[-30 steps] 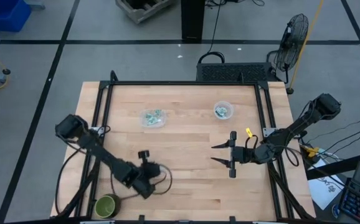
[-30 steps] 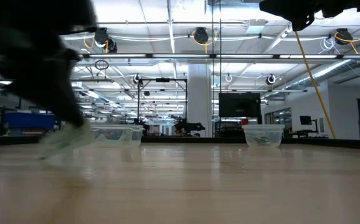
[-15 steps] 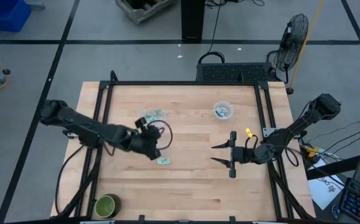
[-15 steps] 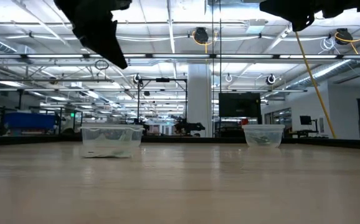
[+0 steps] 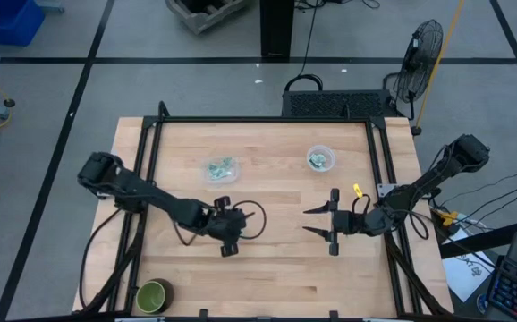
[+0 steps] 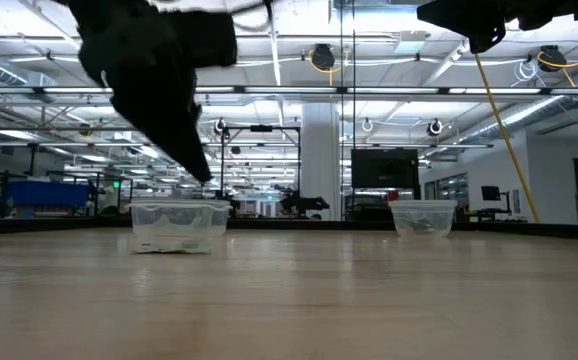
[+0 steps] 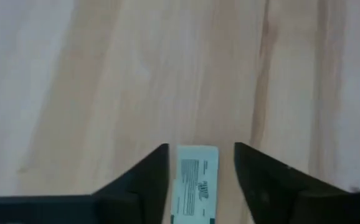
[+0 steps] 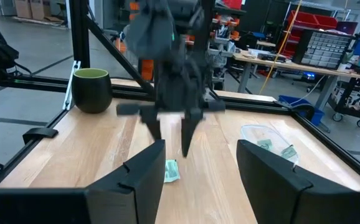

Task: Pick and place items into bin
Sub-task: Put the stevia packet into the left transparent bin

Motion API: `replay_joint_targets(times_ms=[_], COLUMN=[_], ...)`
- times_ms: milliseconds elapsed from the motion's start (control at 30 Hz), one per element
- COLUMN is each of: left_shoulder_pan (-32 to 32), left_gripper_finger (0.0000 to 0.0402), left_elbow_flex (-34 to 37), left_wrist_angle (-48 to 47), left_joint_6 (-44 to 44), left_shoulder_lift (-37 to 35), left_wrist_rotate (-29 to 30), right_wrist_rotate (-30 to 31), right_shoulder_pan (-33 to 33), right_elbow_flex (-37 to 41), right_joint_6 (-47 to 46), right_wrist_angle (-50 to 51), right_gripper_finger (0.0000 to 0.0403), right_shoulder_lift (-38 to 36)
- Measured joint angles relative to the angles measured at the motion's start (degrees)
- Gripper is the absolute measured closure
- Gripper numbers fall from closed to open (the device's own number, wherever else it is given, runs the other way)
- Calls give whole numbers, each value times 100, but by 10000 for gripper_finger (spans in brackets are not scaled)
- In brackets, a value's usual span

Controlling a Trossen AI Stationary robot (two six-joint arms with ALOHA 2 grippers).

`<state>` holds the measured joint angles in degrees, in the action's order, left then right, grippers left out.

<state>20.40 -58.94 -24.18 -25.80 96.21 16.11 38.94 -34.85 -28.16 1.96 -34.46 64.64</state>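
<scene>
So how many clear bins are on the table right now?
2: the left bin on the left arm's side, holding packets, and the right bin on the right arm's side, also holding some. None appear hidden.

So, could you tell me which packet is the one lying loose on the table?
The single packet between the left gripper's open fingers, on bare wood; the others sit inside the two clear tubs farther back.

The left pincer (image 5: 225, 240) hangs over a packet (image 7: 197, 182) lying mid-counter (image 5: 276, 277), its fingers to either side. Behind it sits a bin (image 5: 220, 169) holding packets; the right pincer (image 5: 314, 222) waits to the right.
</scene>
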Motion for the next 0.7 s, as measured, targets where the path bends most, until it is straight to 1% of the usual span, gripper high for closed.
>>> replay_joint_targets(times_ms=[100, 233, 367, 500, 700], left_shoulder_pan=[-63, -143, -264, -352, -378], left_gripper_finger=[180, 153, 147, 147, 147], left_elbow_flex=[0, 0, 0, -2, -5], left_wrist_angle=[70, 137, 29, 55, 246], left_joint_6=[73, 179, 220, 175, 176], left_shoulder_lift=[297, 459, 476, 503, 888], left_wrist_rotate=[-180, -132, -35, -165, -442], right_wrist_rotate=[1, 2, 2, 0, 0], right_shoulder_pan=[2, 2, 2, 2, 0], right_elbow_flex=[0, 0, 0, 0, 0], right_joint_6=[1, -1, -24, -42, -48], right_wrist_angle=[-1, 7, 33, 46, 48], right_gripper_finger=[213, 213, 213, 213, 213], right_shoulder_lift=[-2, -2, 0, 0, 0])
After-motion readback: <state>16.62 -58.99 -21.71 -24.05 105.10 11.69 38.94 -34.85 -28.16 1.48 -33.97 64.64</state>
